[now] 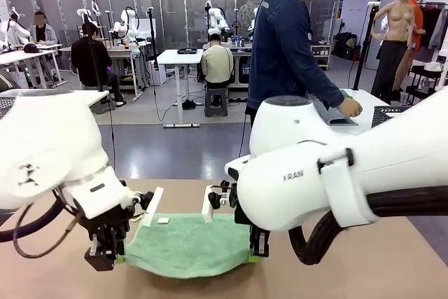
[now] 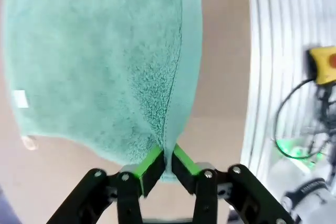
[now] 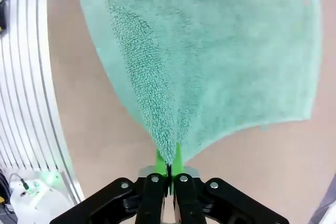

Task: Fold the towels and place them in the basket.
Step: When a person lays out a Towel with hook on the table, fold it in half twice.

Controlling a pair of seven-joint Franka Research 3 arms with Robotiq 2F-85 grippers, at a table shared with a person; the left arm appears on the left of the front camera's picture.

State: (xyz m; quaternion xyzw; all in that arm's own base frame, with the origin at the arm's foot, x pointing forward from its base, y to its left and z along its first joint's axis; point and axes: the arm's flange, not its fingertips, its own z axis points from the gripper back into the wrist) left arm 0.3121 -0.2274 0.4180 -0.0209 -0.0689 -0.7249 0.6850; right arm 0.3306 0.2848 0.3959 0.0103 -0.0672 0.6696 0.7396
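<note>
— How is the mint green towel (image 1: 189,243) seen to lie?

— It is spread on the tan table (image 1: 392,264), close to the robot's edge and between the two arms. Both near corners are held up off the surface, so the near edge sags in a shallow curve between them. The far part is laid flat. A looped terry pile is shown in the wrist views, and a small white tag (image 1: 163,220) is seen on the far left part of the cloth.

— And the grippers?

— The left gripper (image 2: 167,156) is clamped on one near corner, with the cloth pinched between its green pads (image 2: 152,161). The right gripper (image 3: 169,157) is pressed together on the other corner. There the towel is gathered into a ridge running up from the fingertips.

— What is found around it?

— A slotted metal rail (image 3: 21,77) is seen along the table's side, and a yellow box with a red button (image 2: 323,64) beyond it. At the far side a person (image 1: 283,40) in a dark blue shirt is turned towards a white table (image 1: 367,99). One hand (image 1: 350,108) is laid on something flat and grey, possibly the second towel, though too little of it is shown to be sure.

— What is blocked?

— Much of the front view is covered by the white arm housings (image 1: 350,173). The table's right side and part of the towel's right edge are hidden behind them.
</note>
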